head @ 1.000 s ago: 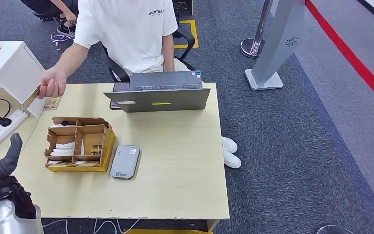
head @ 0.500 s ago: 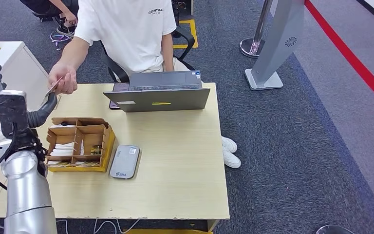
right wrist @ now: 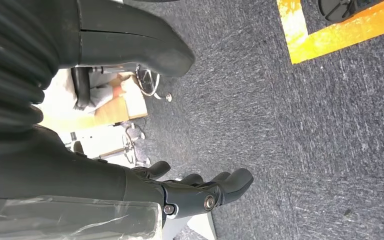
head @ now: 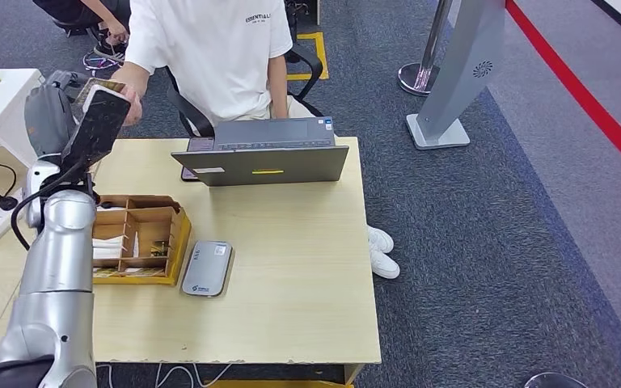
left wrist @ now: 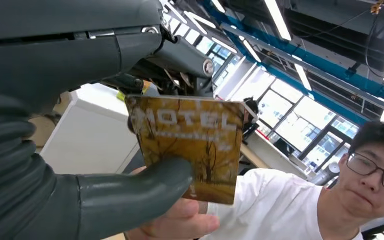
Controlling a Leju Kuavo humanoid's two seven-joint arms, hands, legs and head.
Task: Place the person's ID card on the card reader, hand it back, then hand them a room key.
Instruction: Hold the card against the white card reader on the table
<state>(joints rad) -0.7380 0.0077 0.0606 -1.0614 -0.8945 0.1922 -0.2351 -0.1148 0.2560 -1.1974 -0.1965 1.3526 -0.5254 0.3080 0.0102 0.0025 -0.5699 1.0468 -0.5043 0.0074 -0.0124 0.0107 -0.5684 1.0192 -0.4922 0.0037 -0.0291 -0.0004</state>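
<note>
The left hand (left wrist: 80, 150) is raised at the far left corner of the surface (head: 291, 267), thumb pressed on the face of a card (left wrist: 190, 145) printed "HOTEL", darker fingers behind it. The person's hand (left wrist: 175, 225) touches the card's lower edge, so this looks like the handover itself; which of the two bears the card cannot be told. The card reader (head: 207, 267) lies flat, well apart, beside the cardboard tray (head: 133, 238), presumably within reach for the next step. The right hand (right wrist: 200, 192) hangs over the carpet (right wrist: 305, 125), fingers loosely spread, holding nothing.
</note>
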